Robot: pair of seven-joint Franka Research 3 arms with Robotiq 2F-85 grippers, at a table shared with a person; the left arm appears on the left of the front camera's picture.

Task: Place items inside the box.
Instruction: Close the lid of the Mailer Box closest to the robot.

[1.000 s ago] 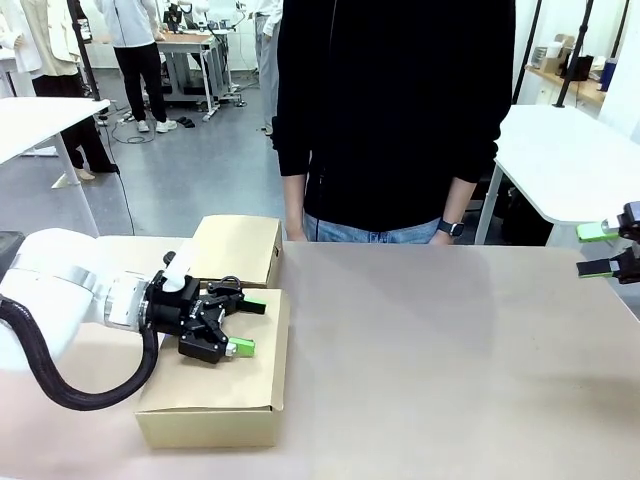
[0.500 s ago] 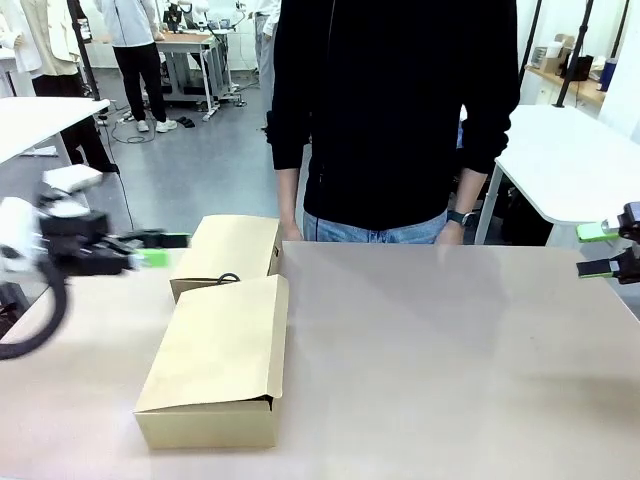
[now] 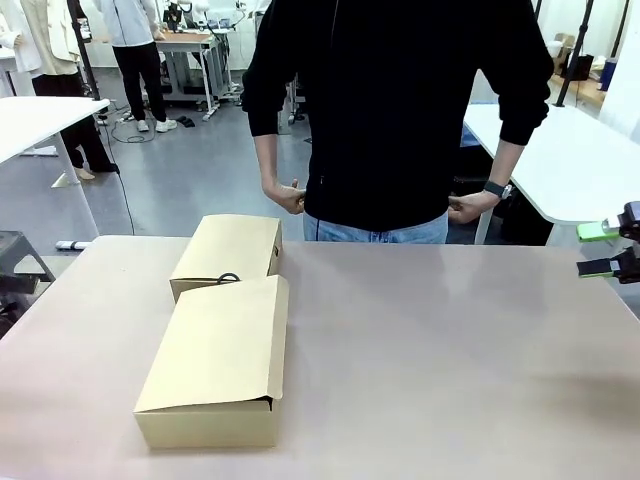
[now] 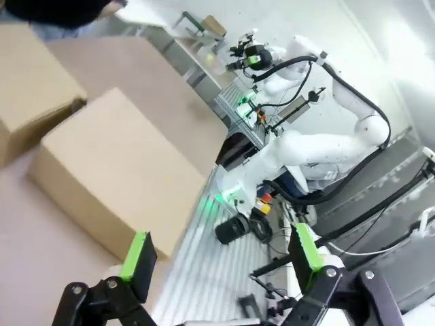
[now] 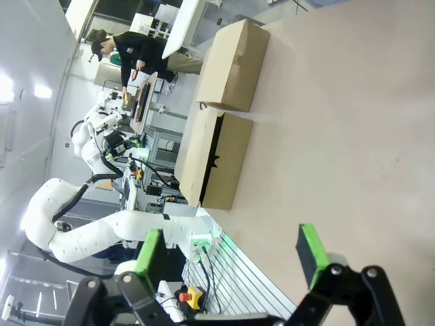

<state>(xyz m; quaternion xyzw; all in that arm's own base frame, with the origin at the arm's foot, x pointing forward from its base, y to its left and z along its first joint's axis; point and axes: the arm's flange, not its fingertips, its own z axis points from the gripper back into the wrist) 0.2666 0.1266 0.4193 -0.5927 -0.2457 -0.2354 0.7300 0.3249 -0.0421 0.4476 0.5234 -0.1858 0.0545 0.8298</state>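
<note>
The box point(image 3: 215, 365) lies shut near the desk's point(image 3: 450, 360) left front corner, a smaller box point(image 3: 228, 251) touching its far end; the right hand point(image 3: 606, 250), spread and empty, hovers well apart at the right edge; the left wrist view shows the left hand point(image 4: 221, 255) spread beyond the box.

No legible text or labels anywhere.

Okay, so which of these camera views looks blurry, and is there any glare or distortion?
Front view: sharp, evenly lit, soft shadow beside the larger box. Left wrist view: smeared, box edges soft, the left gripper crisper. Right wrist view: sharp, rolled sideways, bright glare on the wall at left.
</note>
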